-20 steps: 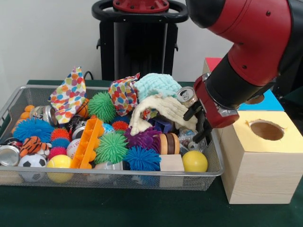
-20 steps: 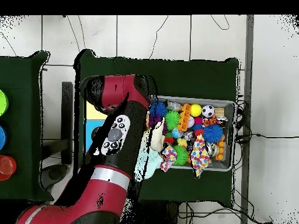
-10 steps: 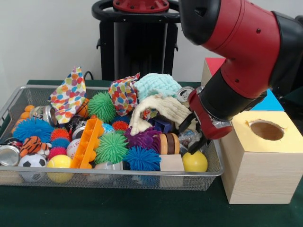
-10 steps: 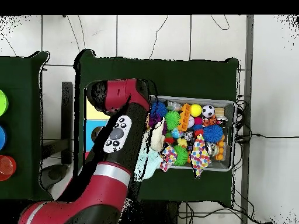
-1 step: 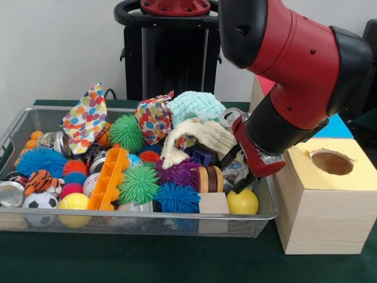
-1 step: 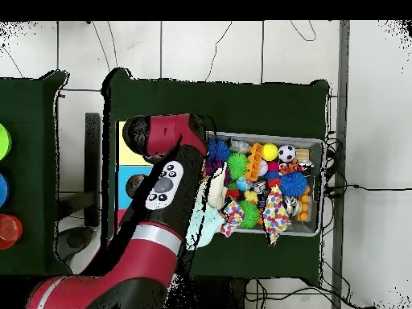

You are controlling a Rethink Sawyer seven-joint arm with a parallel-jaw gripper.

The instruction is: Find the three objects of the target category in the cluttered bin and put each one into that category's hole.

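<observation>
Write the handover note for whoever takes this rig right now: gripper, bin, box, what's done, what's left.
Gripper: open, empty, reaching down into the right end of the wire bin, just above the yellow ball and beside the crumpled clear plastic.
Bin: full of spiky balls, sports balls, cloths, cans and wooden blocks; a cream cloth lies next to the arm.
Wooden box with the round hole stands right of the bin; nothing shows inside the hole.
Done: no drop visible.
Left: nothing is gripped yet; the target category cannot be read from the views, so all three picks appear to remain.
</observation>
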